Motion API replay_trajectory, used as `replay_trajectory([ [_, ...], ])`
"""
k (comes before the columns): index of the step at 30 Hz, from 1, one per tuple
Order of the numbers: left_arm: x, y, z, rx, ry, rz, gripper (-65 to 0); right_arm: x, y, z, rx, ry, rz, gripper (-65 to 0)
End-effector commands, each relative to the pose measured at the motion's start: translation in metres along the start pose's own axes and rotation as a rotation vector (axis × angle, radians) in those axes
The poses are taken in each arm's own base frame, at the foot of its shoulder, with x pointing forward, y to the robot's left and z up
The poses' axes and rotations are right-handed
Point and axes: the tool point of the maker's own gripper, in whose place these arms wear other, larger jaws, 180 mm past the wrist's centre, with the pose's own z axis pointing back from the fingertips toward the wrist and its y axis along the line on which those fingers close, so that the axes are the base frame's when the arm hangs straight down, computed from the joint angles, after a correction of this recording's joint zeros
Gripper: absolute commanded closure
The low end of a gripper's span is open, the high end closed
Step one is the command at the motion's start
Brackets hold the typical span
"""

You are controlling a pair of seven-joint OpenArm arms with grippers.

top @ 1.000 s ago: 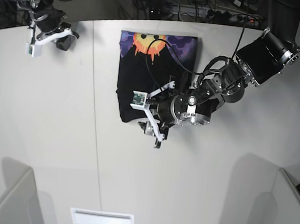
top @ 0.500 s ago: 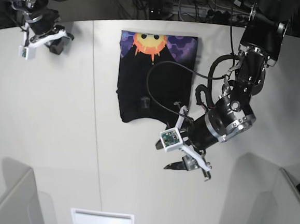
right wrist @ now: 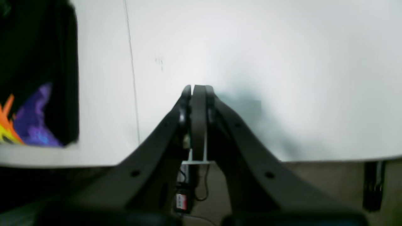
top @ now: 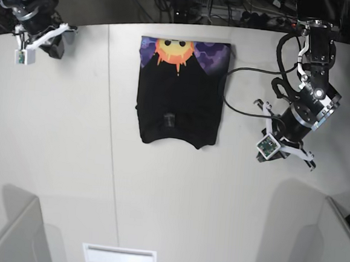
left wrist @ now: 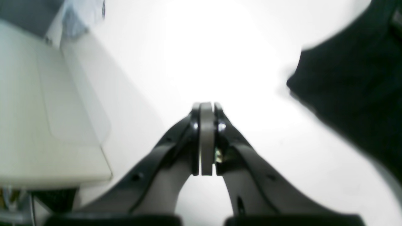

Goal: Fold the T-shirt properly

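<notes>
T-shirt [top: 179, 95] lies flat on white table [top: 69, 159], folded to a rectangle, black side up w/ orange sun print [top: 174, 51] at far edge. L gripper [left wrist: 206, 108]: jaws pressed together, nothing between, over bare table; shirt off to its right, apart from it. R gripper [right wrist: 198, 91]: jaws together, empty, near table's far corner; shirt w/ purple/orange print to its left, well apart.
</notes>
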Motion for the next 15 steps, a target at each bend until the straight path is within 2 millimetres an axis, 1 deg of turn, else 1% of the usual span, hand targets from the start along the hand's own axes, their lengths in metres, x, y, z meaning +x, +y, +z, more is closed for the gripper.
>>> replay_trajectory([
  [1, 0.005, 0.008, 0.006, 0.027, -0.036, 0.0, 0.0, 0.007, 0.002, 0.005, 0.017, -0.018, 0.042, 0.0],
  [3, 0.001, 0.002, 0.015, 0.021, -0.093, 0.025, 0.0, 0.002, -0.002, 0.009, 0.013, 0.007, 0.075, 0.0],
  [6, 0.002, -0.006, 0.034, 0.016, -0.242, 0.071, 0.0, -0.007, -0.015, 0.01, -0.05, 0.059, 0.152, 0.0],
  [8, -0.003, -0.009, 0.048, 0.022, -0.29, 0.094, 0.0, -0.018, -0.021, 0.01, -0.098, 0.103, 0.197, 0.0],
  [9, -0.008, -0.009, 0.055, 0.029, -0.291, 0.099, 0.0, -0.025, -0.023, 0.012, -0.11, 0.129, 0.225, 0.0],
  [11, -0.022, -0.016, 0.067, 0.022, -0.267, 0.111, 0.0, -0.035, -0.024, 0.015, -0.099, 0.174, 0.305, 0.0],
  [15, -0.049, -0.036, 0.09, -0.016, -0.213, 0.148, 0.0, -0.061, -0.018, 0.023, -0.049, 0.276, 0.427, 0.0],
])
